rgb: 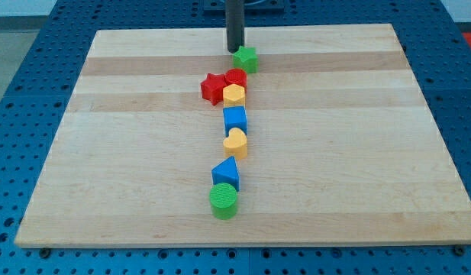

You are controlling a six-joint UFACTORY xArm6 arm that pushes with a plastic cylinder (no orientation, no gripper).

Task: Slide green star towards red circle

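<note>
- Where the pale wooden counter (128, 153) fills the view, its planks show a lengthwise grain running left to right, smooth and matt; it rests on a blue perforated base (21, 76) dotted with regular holes.
- Blocks look like ribbed plastic, with fine layered lines visible on the green cylinder (224, 202) nearest the view's bottom.
- Chain of blocks runs from the view's top towards its bottom: green star (246, 58), red circle (236, 77), red star (213, 88) to the circle's left, yellow hexagon-like block (234, 95), blue cube (235, 118), yellow heart (236, 142), blue triangle (226, 173), then the green cylinder.
- No pincer on this arm: it ends in a straight dark rod, so apart or together does not apply. My tip (234, 50) sits just beside the green star, at its upper-left edge; touching or a hair off, cannot tell.
- Green star lies near the counter's top edge, just above and slightly right of the red circle, close but seemingly not touching.
- Star is compact, with no clear long axis; one point aims towards the view's upper right, though exact heading is hard to read.
</note>
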